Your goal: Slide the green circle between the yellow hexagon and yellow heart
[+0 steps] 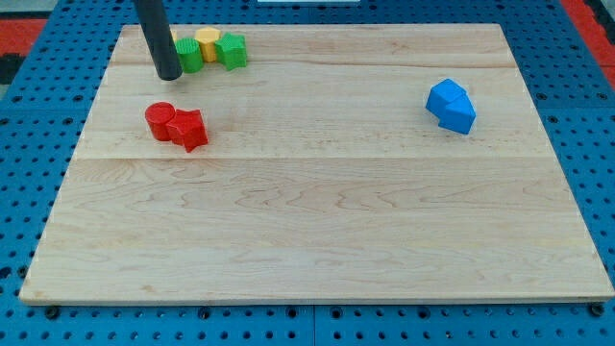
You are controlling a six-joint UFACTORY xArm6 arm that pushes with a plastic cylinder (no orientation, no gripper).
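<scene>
A: What lies on the wooden board (317, 192)?

B: Near its top left corner sits a tight cluster of four blocks, a yellow one partly hidden behind the arm. Of the other three, a green circle (188, 55) is at the left, another yellow block (208, 41) stands in the middle, slightly nearer the top edge, and a green block (232, 50) with a jagged outline is at the right. All three seem to touch. The middle block's exact shape is hard to make out.

A: And the arm?

B: It is a dark rod (157, 34) coming down from the top edge. The tip (168, 75) rests on the board just left of the green circle, touching it or nearly so. The rod has no fingers, so there is nothing to spread or pinch.

A: Anything else?

B: Below the cluster, toward the left edge, a red circle (160, 119) touches a red block (190, 128) with a star-like outline. Well apart, near the right edge, two blue blocks (451, 106) are pressed together; their shapes cannot be told
</scene>
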